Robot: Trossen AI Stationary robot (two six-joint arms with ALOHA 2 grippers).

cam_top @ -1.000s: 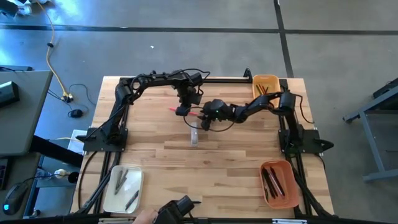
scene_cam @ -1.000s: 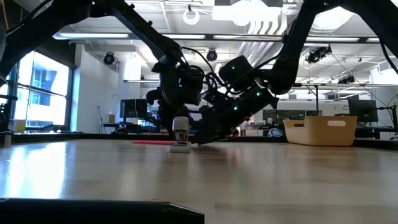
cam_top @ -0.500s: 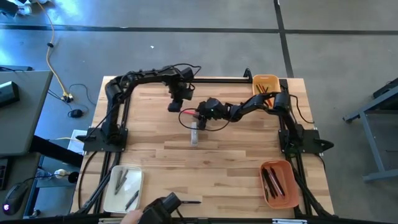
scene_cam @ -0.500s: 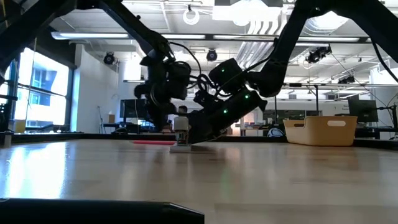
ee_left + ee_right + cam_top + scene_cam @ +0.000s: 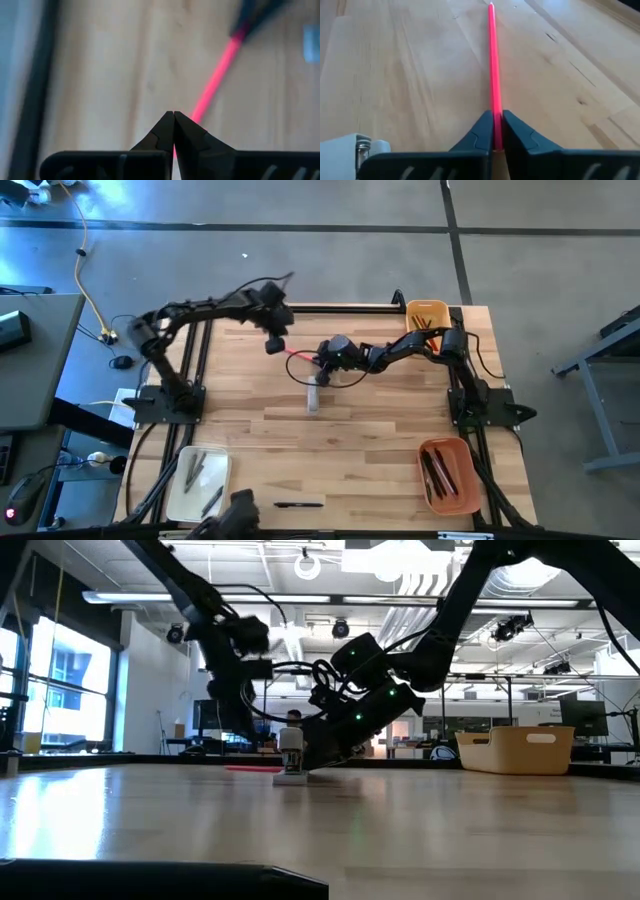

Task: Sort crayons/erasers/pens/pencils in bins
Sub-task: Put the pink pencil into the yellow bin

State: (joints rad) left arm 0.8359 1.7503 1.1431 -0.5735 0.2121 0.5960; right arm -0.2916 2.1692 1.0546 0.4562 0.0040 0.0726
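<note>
At lower left of the high view a cream-white squarish bin (image 5: pixel 197 483) of smooth plastic is seen holding dark pens. Left of centre, the left gripper (image 5: pixel 273 343) is held above the pale, grained wood table (image 5: pixel 380 440) with its fingers pressed together on nothing. At centre, the slim red pencil (image 5: pixel 493 65), lying on the boards, is clamped by the right gripper (image 5: pixel 322 361). Two orange bins (image 5: pixel 450 476) are set along the right edge. No writing can be read.
</note>
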